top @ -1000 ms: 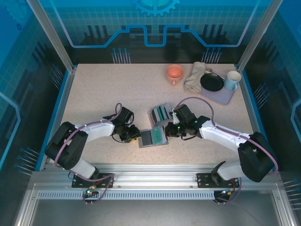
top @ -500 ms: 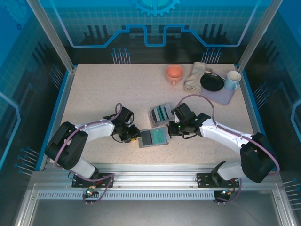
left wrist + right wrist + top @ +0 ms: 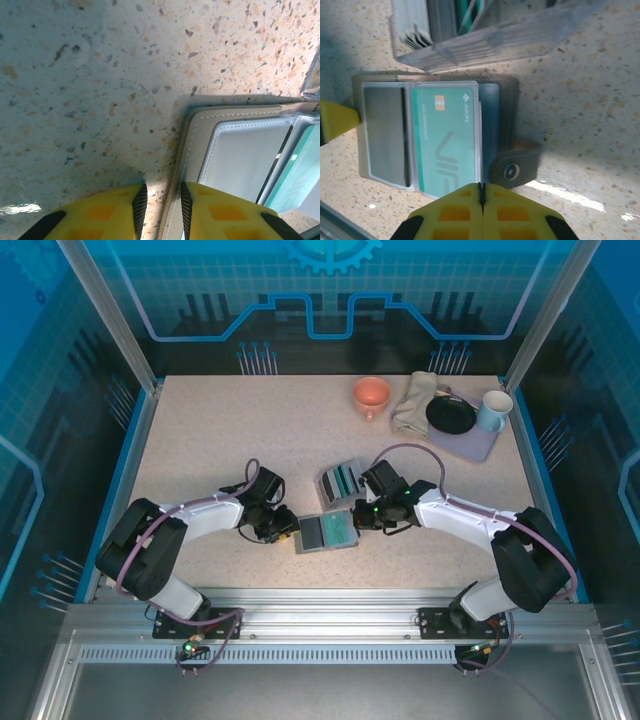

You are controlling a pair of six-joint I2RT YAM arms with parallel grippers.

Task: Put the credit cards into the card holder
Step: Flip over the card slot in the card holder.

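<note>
Lying open and flat on the speckled table [image 3: 200, 440], close to the middle of its near edge, a grey-green card holder [image 3: 382, 135] is shown with its clear pockets facing up. The holder's left edge lies between the yellow fingers of the left gripper [image 3: 160, 205], which are partly open with one on the cover, most likely so that the holder is kept from sliding while a card is worked in. A teal card [image 3: 447, 135] is seen on the right half of the holder, apparently tucked under a clear sleeve, while the left pocket is empty. The right gripper [image 3: 481, 192] is held at the holder's right side with its fingers pressed fully together and nothing between them, the tip meeting the card's edge. Judged from this, the closed tip is being used as a blunt pusher to seat the card. The holder's snap tab [image 3: 512, 170] is left folded out, clear of the pockets. Just beyond the holder's far edge, a clear box [image 3: 520, 35] is placed within easy reach, and the remaining credit cards [image 3: 415, 20] are stood upright in it.
</note>
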